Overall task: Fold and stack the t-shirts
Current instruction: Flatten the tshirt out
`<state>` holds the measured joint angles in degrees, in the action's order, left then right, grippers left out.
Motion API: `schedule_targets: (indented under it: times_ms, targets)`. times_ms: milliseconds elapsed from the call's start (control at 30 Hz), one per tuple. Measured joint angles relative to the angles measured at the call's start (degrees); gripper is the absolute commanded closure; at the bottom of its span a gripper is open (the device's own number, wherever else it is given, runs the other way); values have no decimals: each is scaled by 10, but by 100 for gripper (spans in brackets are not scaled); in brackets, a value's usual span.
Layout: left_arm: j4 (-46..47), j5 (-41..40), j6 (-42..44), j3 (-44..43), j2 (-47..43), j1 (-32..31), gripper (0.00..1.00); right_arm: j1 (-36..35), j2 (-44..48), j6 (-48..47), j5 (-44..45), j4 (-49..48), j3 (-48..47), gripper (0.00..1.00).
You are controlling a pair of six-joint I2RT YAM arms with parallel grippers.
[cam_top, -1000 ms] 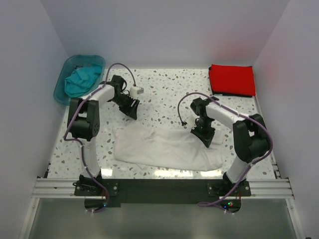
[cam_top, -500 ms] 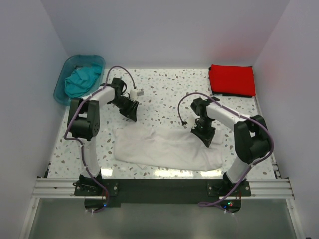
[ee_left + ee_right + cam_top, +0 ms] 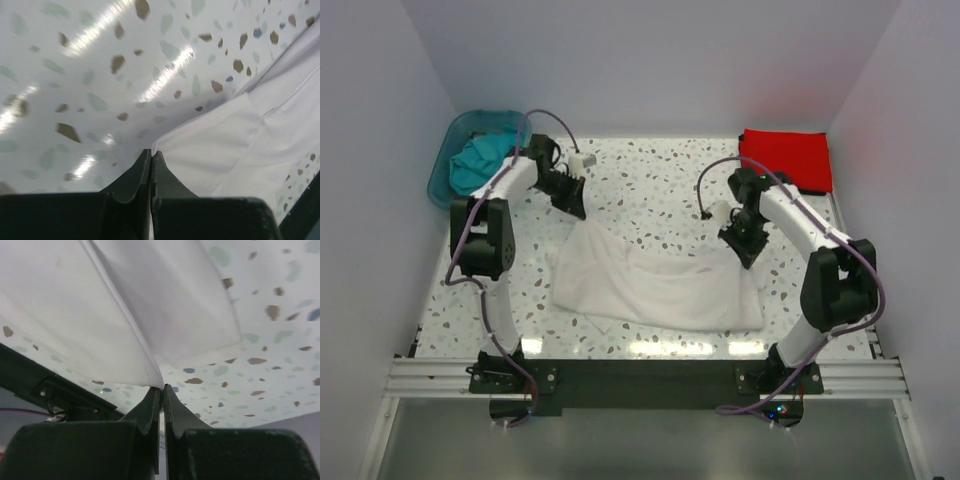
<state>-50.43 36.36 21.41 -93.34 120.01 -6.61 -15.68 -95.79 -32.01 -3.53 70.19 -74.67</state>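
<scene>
The white t-shirt (image 3: 650, 290) lies crumpled across the middle of the table, its two far corners pulled up and stretched between my grippers. At the shirt's far-left corner my left gripper (image 3: 578, 212) is shut on the cloth; the left wrist view shows the white cloth (image 3: 240, 135) pinched at the fingertips of that gripper (image 3: 151, 152). My right gripper (image 3: 750, 258) is shut on the far-right corner, with a fold of the shirt (image 3: 75, 315) running into that gripper's closed tips (image 3: 162, 386). A red t-shirt (image 3: 785, 158) lies folded at the back right. The teal t-shirt (image 3: 480, 160) sits bunched in the tub.
A translucent teal tub (image 3: 442, 175) stands at the back left corner. Speckled tabletop (image 3: 650, 190) shows between the arms and the back wall. White walls close in the left, right and back. A black rail (image 3: 640, 368) runs along the near edge.
My left gripper closed on the shirt's far-left corner. Both arms moved toward the back, drawing the shirt's far edge up.
</scene>
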Motion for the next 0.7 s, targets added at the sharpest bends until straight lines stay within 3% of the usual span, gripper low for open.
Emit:
schedule_targets:
  times_ms: [233, 700]
  targets:
    - [37, 4, -22, -157, -54, 56, 100, 54, 26, -34, 14, -24, -134, 100]
    - [326, -56, -139, -177, -271, 92, 100, 101, 108, -54, 125, -311, -276, 100]
